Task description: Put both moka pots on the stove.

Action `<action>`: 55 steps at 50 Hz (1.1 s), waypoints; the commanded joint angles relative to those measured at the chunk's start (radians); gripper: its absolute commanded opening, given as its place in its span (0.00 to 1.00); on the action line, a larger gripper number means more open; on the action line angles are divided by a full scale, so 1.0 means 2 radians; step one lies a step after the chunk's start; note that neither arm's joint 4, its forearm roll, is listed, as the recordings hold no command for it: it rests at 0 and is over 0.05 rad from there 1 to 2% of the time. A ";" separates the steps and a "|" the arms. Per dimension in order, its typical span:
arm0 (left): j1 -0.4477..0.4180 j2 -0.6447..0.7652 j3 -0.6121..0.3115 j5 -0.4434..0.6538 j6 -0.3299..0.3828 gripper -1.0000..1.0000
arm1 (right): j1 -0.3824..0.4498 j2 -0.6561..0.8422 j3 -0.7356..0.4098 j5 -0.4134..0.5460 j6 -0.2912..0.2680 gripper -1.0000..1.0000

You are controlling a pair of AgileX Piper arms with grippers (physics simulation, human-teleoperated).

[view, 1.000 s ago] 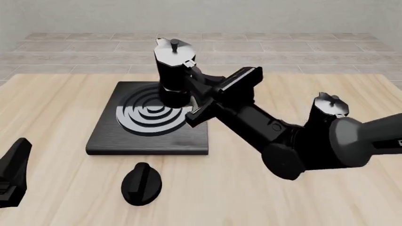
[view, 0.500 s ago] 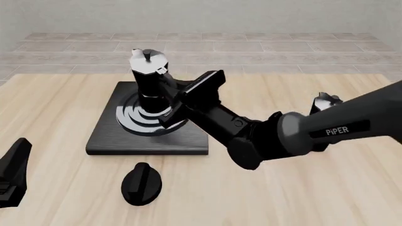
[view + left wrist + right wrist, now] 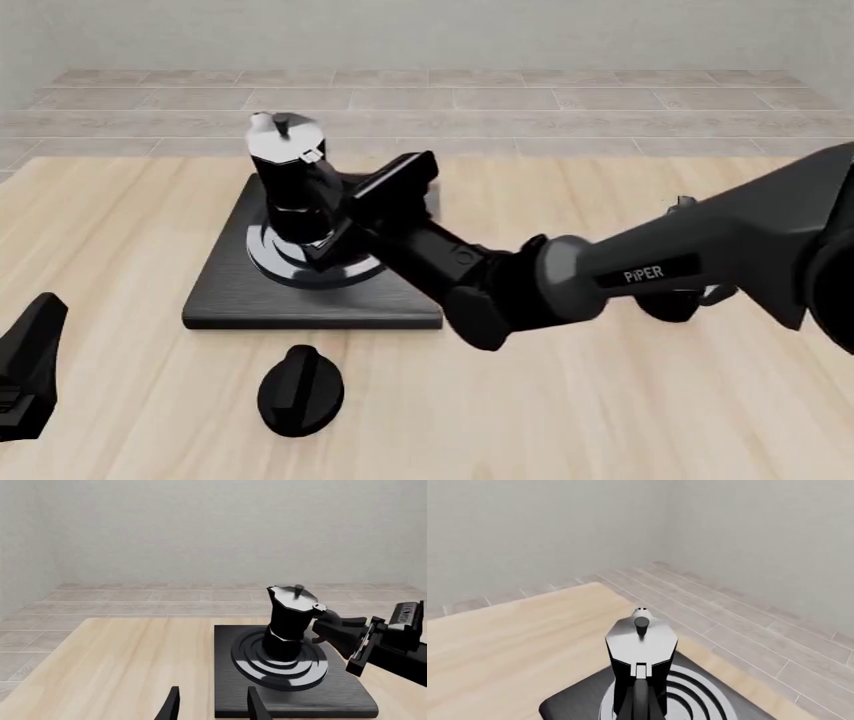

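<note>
Right gripper [image 3: 334, 225]: clenched on the handle of the first pot [image 3: 291, 180], reaching in from the right across the stove's right half; the arm carries white "PiPER" lettering.
Left gripper [image 3: 27, 385]: low at the near left edge of the front view, well apart from everything; its wrist view shows two fingers [image 3: 172, 707] with a clear gap and nothing between them, so it is released.
First pot: upright on the burner [image 3: 300, 262], black faceted body, silvery lid with a small knob, handle turned to the right toward the gripper (whether the base rests fully on the rings or hangs just above them, I cannot tell).
Second pot [image 3: 687, 208]: far right on the worktop, almost wholly hidden behind the right arm; only a sliver of lid and a dark part below the arm show.
Stove [image 3: 227, 295]: flat black square slab left of centre on the worktop, ringed burner on its far half.
Knob [image 3: 300, 390]: low round black dial with a ridge, on the worktop just near of the stove's front edge.
Worktop [image 3: 601, 420]: pale wood; grey tiled floor and wall beyond its far edge.
</note>
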 commanded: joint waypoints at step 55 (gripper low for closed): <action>0.000 0.000 0.000 0.000 0.000 1.00 | 0.005 0.053 -0.086 0.055 0.018 1.00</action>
